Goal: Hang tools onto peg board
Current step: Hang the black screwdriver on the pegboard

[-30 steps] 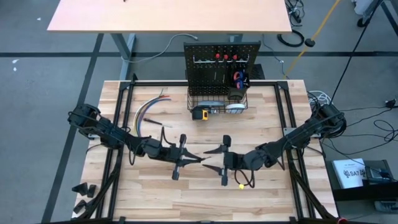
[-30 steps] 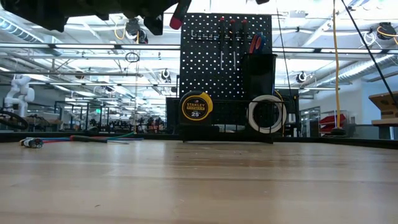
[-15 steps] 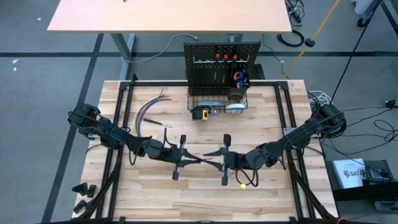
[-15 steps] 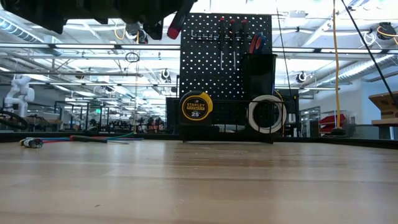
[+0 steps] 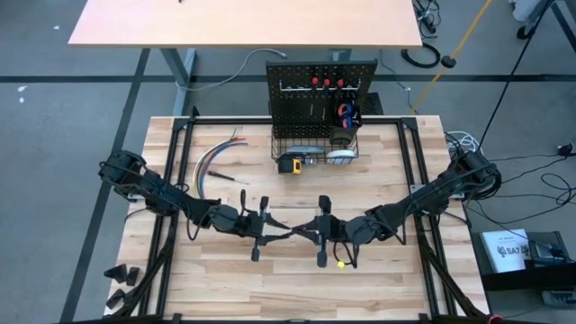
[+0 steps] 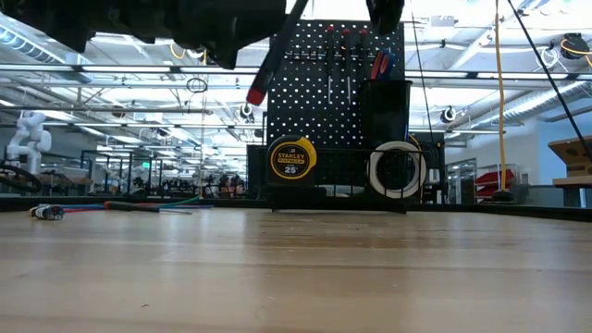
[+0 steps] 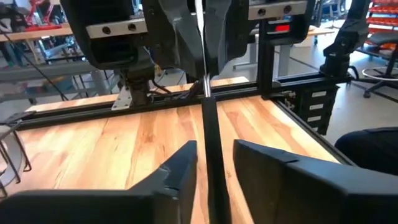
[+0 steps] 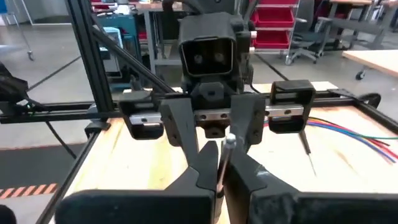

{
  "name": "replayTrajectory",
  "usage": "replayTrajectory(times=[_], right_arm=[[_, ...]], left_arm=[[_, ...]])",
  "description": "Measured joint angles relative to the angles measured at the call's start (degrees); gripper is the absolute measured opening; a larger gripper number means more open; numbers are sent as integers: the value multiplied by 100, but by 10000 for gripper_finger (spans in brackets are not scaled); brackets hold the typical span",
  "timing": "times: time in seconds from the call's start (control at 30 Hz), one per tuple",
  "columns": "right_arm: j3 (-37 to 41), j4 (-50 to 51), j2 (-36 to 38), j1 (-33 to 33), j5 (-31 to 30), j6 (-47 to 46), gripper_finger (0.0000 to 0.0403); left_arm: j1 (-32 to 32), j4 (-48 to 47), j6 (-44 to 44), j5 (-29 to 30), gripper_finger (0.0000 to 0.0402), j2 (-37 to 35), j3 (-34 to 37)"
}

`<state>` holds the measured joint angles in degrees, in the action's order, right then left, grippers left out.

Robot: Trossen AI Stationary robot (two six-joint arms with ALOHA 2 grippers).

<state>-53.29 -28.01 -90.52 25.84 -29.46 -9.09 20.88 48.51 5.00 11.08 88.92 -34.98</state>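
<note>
At top centre of the high view the peg board (image 5: 320, 88) stands upright at the table's (image 5: 225, 283) far edge, with red-handled screwdrivers (image 5: 327, 82) already hanging on it and a wire basket (image 5: 313, 148) at its foot. A yellow tape measure (image 5: 289, 164) sits just in front of the basket, and a bundle of coloured wires (image 5: 214, 157) lies to the left of it. None of these stands between my two arms, which meet in the lower middle of that frame, above bare wood.

A screwdriver (image 6: 274, 55) with a metal shaft and a red-tipped black handle hangs tilted between them, clear of the table. My right gripper (image 5: 316, 232) is clamped tight on its metal end (image 8: 228, 144), fingers (image 8: 200, 163) pressed together around the thin rod. My left gripper (image 5: 269, 232) faces it from the other side, its fingers (image 7: 176, 172) a little apart on either side of the dark handle (image 7: 211, 149), not squeezing it.
</note>
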Motion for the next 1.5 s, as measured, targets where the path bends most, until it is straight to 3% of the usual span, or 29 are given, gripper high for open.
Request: replayTrajectory(times=[0.2,0.47,0.8,0.9,1.03,1.1,1.23,1.4,1.5], right_arm=[[-1,-49,-35,-173,283,-80,2],[-1,24,-35,-290,591,-227,1],[2,178,-35,-290,586,-227,0],[2,328,-35,-290,584,-227,0],[2,375,-35,-283,581,-185,0],[2,376,-16,-284,588,-162,4],[2,248,-6,-284,633,245,32],[2,171,128,-290,799,1578,97],[2,199,287,-239,414,2682,146]], left_arm=[[4,-205,-13,142,138,221,-293],[-102,-426,-147,241,141,596,-779],[-104,-725,-149,100,139,600,-788],[-104,-729,-123,99,114,600,-788],[-144,-730,-183,-49,29,600,-790],[-186,-720,-224,-145,26,600,-788],[-189,-682,-204,-210,26,598,-790],[-189,-716,-232,-254,26,592,-788],[-189,-736,-313,-243,26,547,-788]])
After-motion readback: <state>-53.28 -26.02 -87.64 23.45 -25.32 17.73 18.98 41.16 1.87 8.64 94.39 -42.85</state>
